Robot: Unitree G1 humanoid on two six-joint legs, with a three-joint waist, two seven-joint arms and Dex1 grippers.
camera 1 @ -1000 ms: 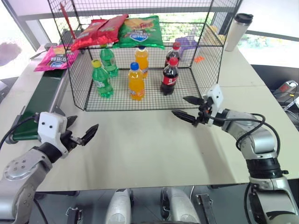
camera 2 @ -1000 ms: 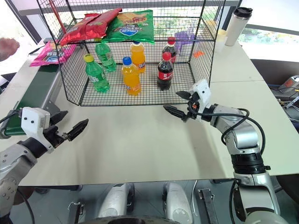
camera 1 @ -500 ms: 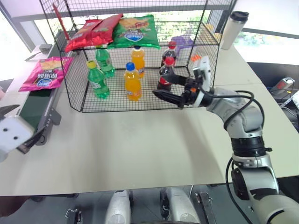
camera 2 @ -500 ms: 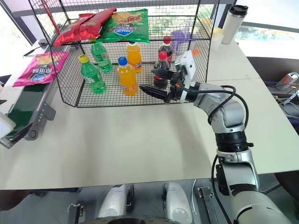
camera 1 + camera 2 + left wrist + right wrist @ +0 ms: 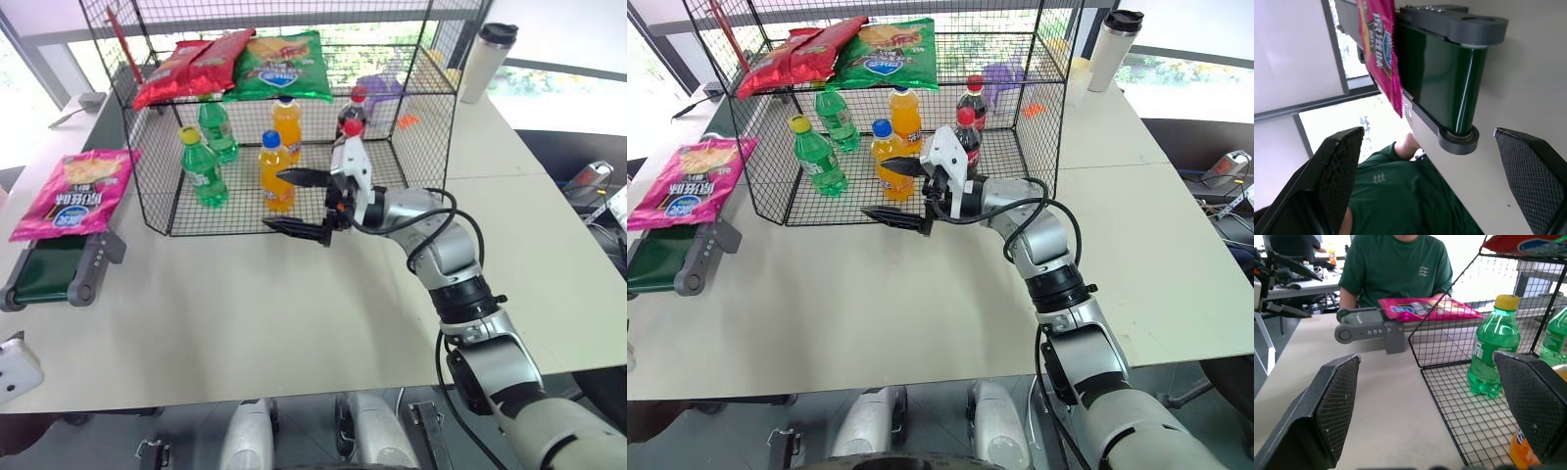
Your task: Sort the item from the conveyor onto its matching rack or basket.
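The pink crisp bag (image 5: 73, 191) lay on the conveyor (image 5: 61, 269) near its end roller, overhanging the belt edge. Right claw (image 5: 306, 203) hung wide open and empty right at the rack's front. Left claw (image 5: 1432, 196) gaped empty too, facing the roller.

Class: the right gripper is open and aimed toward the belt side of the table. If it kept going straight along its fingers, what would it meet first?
Probably the pink crisp bag at the conveyor end, which sits centred between the right gripper's fingers in its wrist view. The rack's front corner lies close beside that line; depth is unclear.
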